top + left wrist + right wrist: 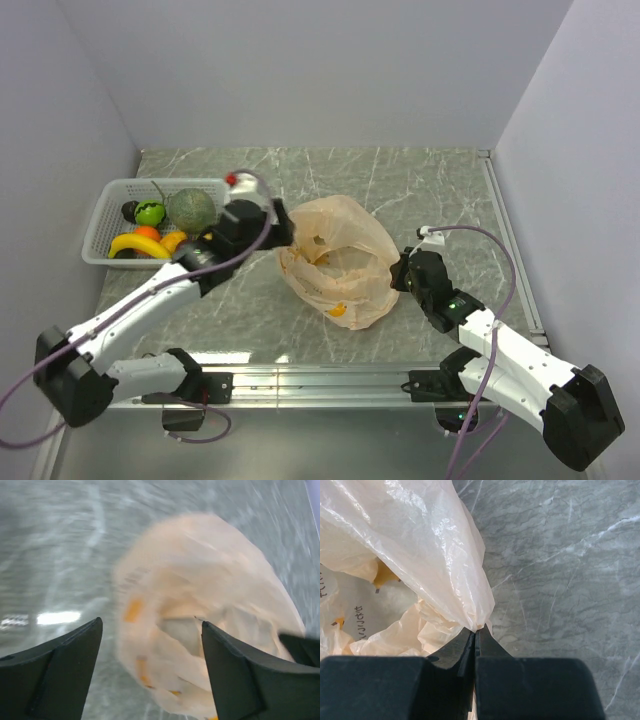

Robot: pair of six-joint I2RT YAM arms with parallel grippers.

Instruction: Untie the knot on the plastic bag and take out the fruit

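The pale-orange plastic bag lies crumpled in the middle of the table with its mouth gaping. The knot does not show. A yellow-orange print shows on the film at the bag's near end, and a yellow patch shows inside. My right gripper is shut on a pinch of the bag's film at the bag's right side. My left gripper is open at the bag's left edge, its fingers spread wide before the blurred bag, holding nothing.
A white basket stands at the back left. It holds a grey-green melon, a green fruit, a banana, an orange and a dark fruit. White walls close in on three sides.
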